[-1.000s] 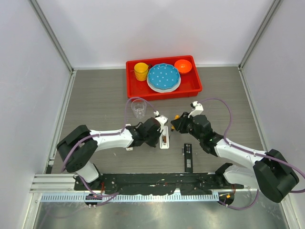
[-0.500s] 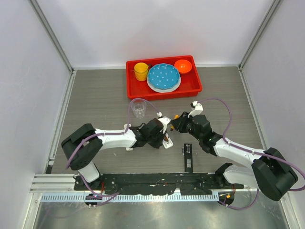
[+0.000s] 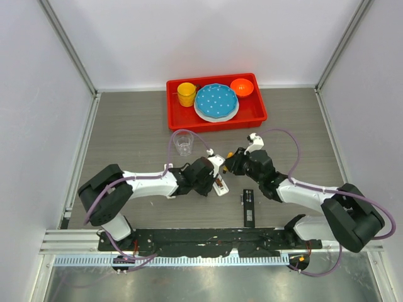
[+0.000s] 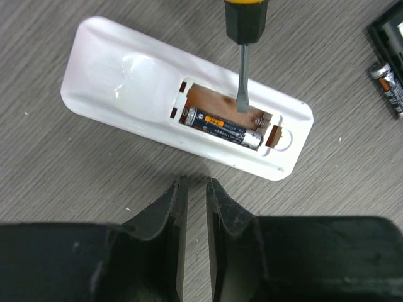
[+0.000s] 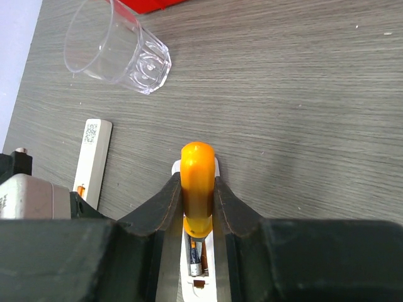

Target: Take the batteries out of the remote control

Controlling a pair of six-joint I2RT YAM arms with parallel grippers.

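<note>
The white remote control [image 4: 126,82] lies back-up on the table with its compartment open. One dark battery [image 4: 223,128] sits in the nearer slot; the far slot shows bare copper. My right gripper [image 5: 198,179] is shut on the orange handle of a screwdriver [image 5: 198,165], and the blade [image 4: 242,82] reaches into the empty slot. My left gripper [image 4: 194,182] hovers just short of the remote's near edge, its fingers a narrow slit apart with nothing between them. A loose battery [image 4: 389,85] lies to the right. From above, both grippers meet over the remote [image 3: 218,184].
A clear glass cup [image 3: 183,143] stands behind the remote. A red tray [image 3: 258,113] at the back holds a yellow cup, a blue plate and an orange bowl. A black remote [image 3: 249,211] lies near the front. A white strip with a code label [image 5: 93,160] lies beside the remote.
The left gripper has let its fingers part a little and shifted right along the remote. The right gripper has crept left with the screwdriver, over the compartment.
</note>
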